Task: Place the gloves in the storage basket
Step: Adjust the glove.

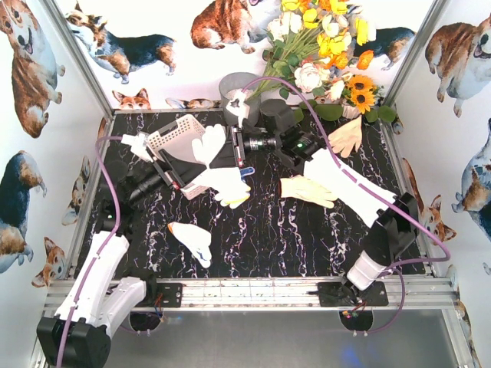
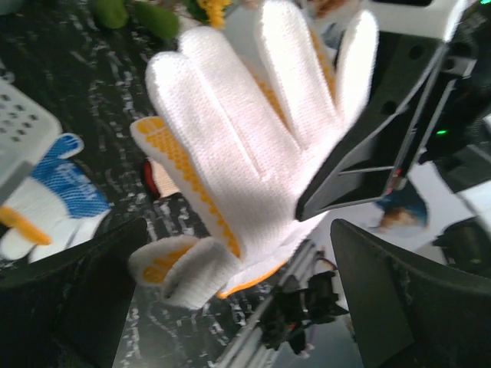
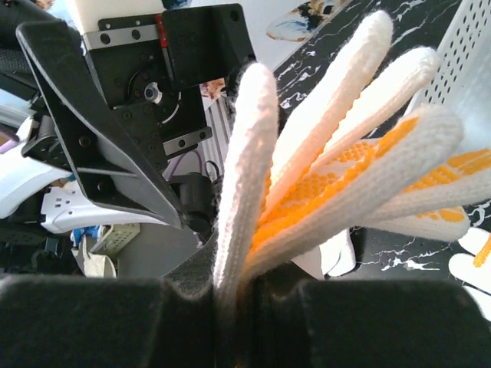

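From where I stand, the right gripper [image 3: 230, 303] is pinched tight on two white gloves with orange dots [image 1: 209, 144]. It grips near the wrist end, so the fingers fan out free. The gloves are held in the air just right of the storage basket [image 1: 175, 132], the white latticed one at the far left of the table [image 1: 307, 238]. The left gripper [image 2: 238, 226] sits close by those gloves with its jaws spread wide and nothing in them. The gloves hang in front of the gap and, as far as I can see, touch neither pad.

Four more gloves are out on the marble top. A blue-and-white glove [image 1: 226, 184] lies just beside the basket's near right corner. A cream glove [image 1: 307, 190] is in the middle, a beige glove [image 1: 349, 136] is far right by the flowers [image 1: 322, 38], and an orange-cuffed glove [image 1: 192, 241] is near the front.

To my eye the job in hand is the handover to the left gripper. After that I'd carry the gloves further left until all of both, dangling fingers included, is over the basket's opening, then lower them before letting go. A limp knit glove released high or at the rim will likely drape over the wall. The basket looks tilted and the left arm [image 1: 100, 276] lies across it, so I'd take care that the two arms don't knock.
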